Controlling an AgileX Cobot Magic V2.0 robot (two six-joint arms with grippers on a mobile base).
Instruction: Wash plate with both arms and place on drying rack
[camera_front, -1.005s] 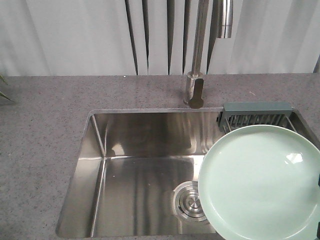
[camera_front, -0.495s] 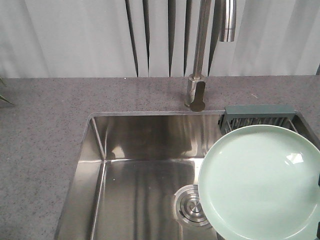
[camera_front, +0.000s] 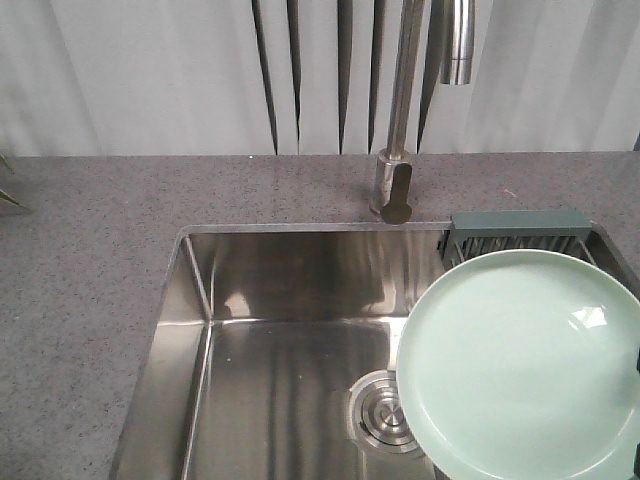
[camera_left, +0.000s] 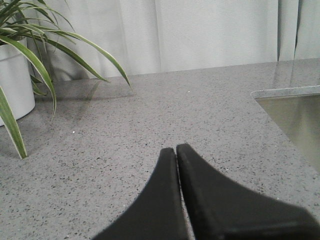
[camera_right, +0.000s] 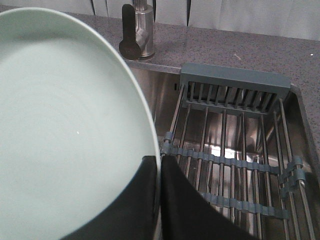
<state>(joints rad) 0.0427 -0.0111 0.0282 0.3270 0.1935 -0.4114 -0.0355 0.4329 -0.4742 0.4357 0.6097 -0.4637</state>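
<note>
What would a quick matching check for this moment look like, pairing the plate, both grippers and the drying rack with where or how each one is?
Things:
1. plate
2. left gripper
3. right gripper
4. drying rack

Place or state:
A. shut on nothing, over the grey counter near a potted plant
B. silver bars spanning the right end of the sink
C. pale mint, covering part of the rack in the front view
D. black, shut on a pale green rim

Pairs: 1-C, 2-A, 3-D, 4-B
</note>
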